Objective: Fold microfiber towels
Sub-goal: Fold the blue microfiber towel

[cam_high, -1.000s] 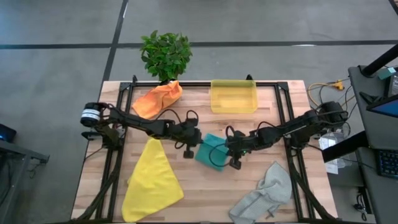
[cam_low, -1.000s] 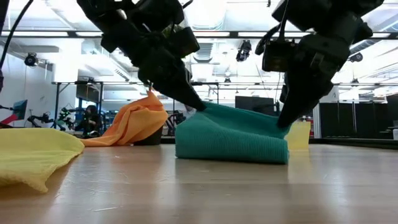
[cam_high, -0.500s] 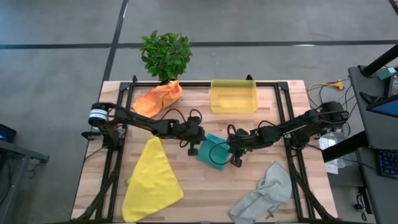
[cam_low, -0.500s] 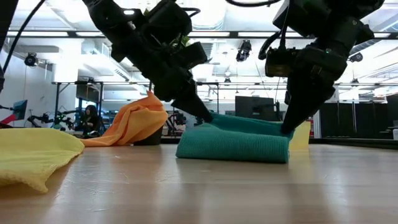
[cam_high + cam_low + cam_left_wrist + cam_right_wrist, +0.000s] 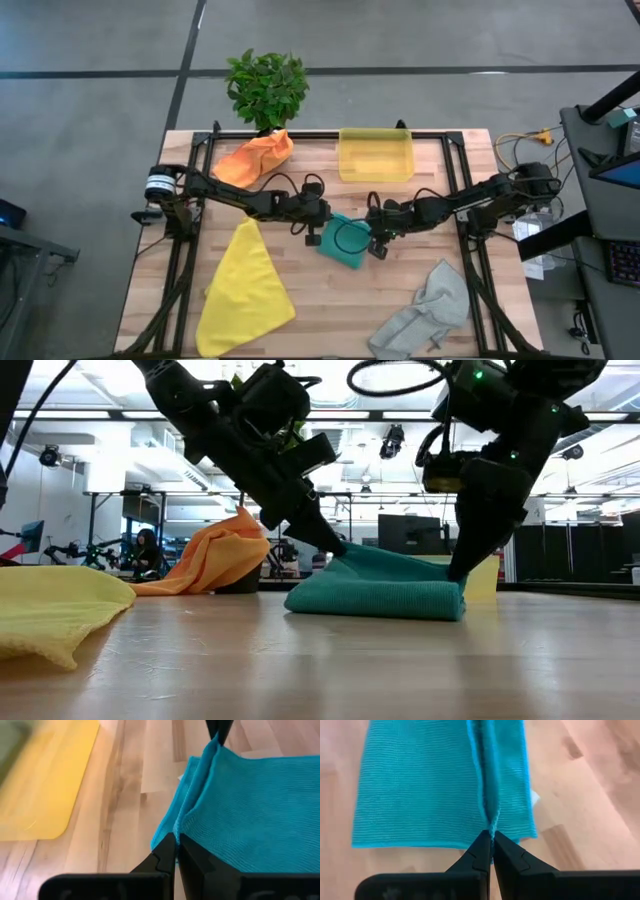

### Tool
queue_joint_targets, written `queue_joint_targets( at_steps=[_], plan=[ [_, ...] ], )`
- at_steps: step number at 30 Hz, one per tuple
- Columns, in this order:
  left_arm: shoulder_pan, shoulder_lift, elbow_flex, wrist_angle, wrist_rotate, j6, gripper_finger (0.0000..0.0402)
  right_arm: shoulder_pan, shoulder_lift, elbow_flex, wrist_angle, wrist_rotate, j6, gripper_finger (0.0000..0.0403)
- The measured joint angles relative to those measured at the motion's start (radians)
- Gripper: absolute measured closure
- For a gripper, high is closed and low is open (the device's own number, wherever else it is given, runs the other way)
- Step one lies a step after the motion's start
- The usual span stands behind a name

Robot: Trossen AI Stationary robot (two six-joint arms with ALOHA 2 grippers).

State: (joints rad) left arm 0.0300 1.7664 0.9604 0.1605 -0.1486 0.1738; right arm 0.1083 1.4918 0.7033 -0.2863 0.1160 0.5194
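The teal towel (image 5: 345,242) lies half folded at the table's middle, its lower layers flat on the wood. My left gripper (image 5: 322,230) is shut on its left end, and my right gripper (image 5: 372,240) is shut on its right end. The low view shows the raised edge (image 5: 395,558) running between the two grippers. An orange towel (image 5: 255,158) is bunched at the far left, a yellow towel (image 5: 245,290) lies spread at the near left, and a grey towel (image 5: 425,310) lies crumpled at the near right. My left gripper pinches the left end of the towel's raised edge (image 5: 182,822) between its two fingers, where two layers meet. The fingers slant down from the table's left. That end is lifted; the rest lies on the table. My right gripper pinches the right end of the same raised edge (image 5: 487,822), a ridge of cloth that runs away from the fingers. Its fingers slant steeply down from the table's right. The edge stretches between the two grippers above the lower layers.
A translucent yellow bin (image 5: 375,155) stands at the far middle, and a potted plant (image 5: 267,88) just beyond the far edge. Bare wood shows in front of the teal towel, between the yellow and grey towels.
Both grippers have sunk a little with the held teal edge. Both have gone toward the far edge. The lifted layer has come down over the lower layers, so the towel sits flatter than before.
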Motion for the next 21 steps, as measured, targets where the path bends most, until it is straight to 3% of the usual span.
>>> queue_joint_targets(
  at_steps=[8, 21],
  plan=[
    [0.024, 0.0, -0.002, 0.023, -0.001, 0.0, 0.0391, -0.039, 0.0, 0.0, -0.031, -0.01, -0.004, 0.039],
    [0.07, -0.002, 0.002, 0.051, -0.005, -0.009, 0.0253, -0.078, -0.041, 0.001, -0.085, 0.04, 0.001, 0.0276]
  ],
)
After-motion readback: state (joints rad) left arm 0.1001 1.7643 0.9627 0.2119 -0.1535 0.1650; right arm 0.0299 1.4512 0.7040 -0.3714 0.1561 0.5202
